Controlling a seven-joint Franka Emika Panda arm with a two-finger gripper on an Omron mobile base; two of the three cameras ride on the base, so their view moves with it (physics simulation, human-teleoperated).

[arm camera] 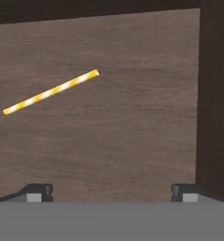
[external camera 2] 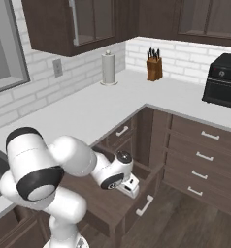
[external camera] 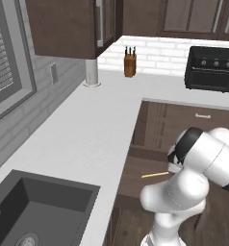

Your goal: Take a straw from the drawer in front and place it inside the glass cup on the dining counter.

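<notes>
down in the hand view the two small dark fingertips [arm camera: 38, 192] stand wide apart, nothing between them, and the gripper [arm camera: 111, 193] hovers over the flat, brown wood-grain floor of the open drawer [arm camera: 132, 132]. ahead of the fingers and toward the left one lies the straw [arm camera: 51, 92], a thin straight stick banded yellow and white, slanting across the boards, well clear of both tips. a darker wooden wall rises just beside the right finger. from the left base view the straw [external camera: 155, 175] rests in the drawer under the smooth white l-shaped worktop [external camera: 87, 129], beside the dark sink [external camera: 34, 211].
</notes>
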